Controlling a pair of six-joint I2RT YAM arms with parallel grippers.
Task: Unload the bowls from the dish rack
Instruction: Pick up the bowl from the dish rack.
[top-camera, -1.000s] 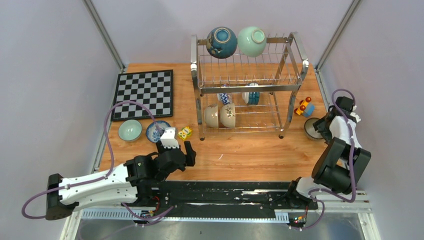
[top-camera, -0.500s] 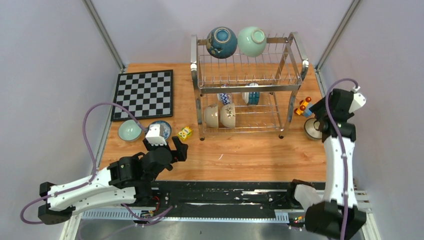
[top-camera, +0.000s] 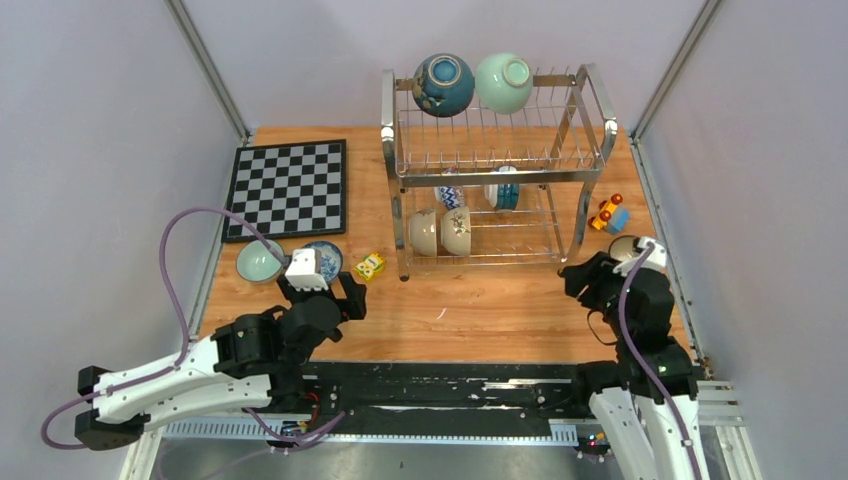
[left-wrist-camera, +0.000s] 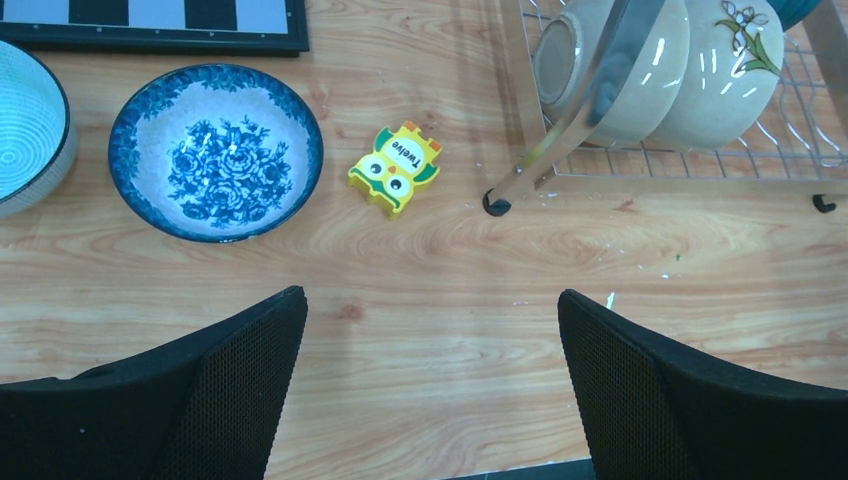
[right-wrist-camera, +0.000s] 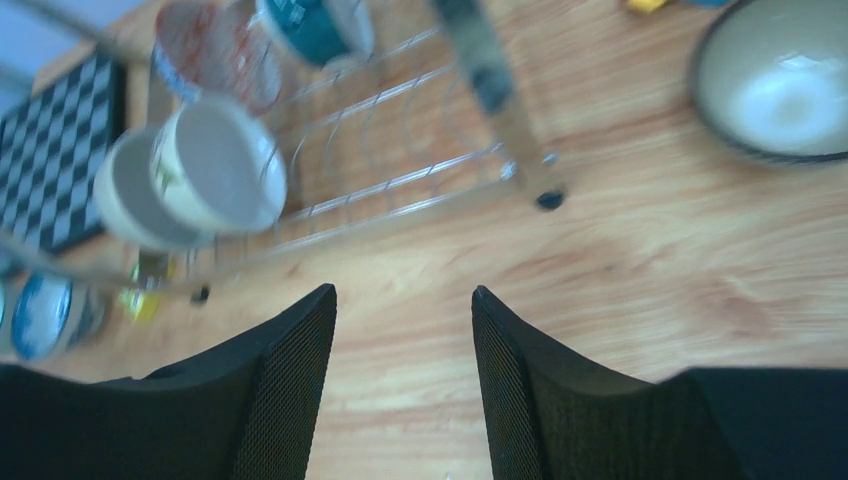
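Left pincer (left-wrist-camera: 430, 300): released; jaws spread wide with only bare table (top-camera: 480, 310) between them. It is held above the near-left part of the table, at 7 o'clock from the dish rack (top-camera: 480, 177).
Right pincer (right-wrist-camera: 402, 292): released; jaws partly apart with nothing between them. It is close to the rack's near-right foot, at about 4 o'clock from that foot.
Clock reference: top view, 12 o'clock at the far edge of the table.
Dish rack: upright, two tiers, at 12 to 1 o'clock from the table centre.
Upper tier: dark blue bowl (top-camera: 443, 84) and mint green bowl (top-camera: 503, 82) side by side on the far rail, tipped on edge with their feet facing the camera.
Lower tier, front: two cream bowls (top-camera: 424, 231) on edge and touching, toward the left end.
Lower tier, rear: patterned bowl (top-camera: 450, 190) and teal bowl (top-camera: 504, 188) on edge, apart from each other.
Unloaded, left: pale green bowl (top-camera: 260, 260) and blue floral bowl (left-wrist-camera: 215, 150), upright on the table and close together, at 8 o'clock from the rack.
Unloaded, right: dark-rimmed bowl (right-wrist-camera: 775, 85), upright on the table at 4 o'clock from the rack, partly hidden by the right arm in the top view.
Yellow block (left-wrist-camera: 395, 168): flat on the table between the blue floral bowl and the rack's near-left foot.
Toy car (top-camera: 608, 214): at 3 o'clock from the rack, just beyond the dark-rimmed bowl.
Chessboard (top-camera: 288, 188): flat at 9 o'clock from the rack.
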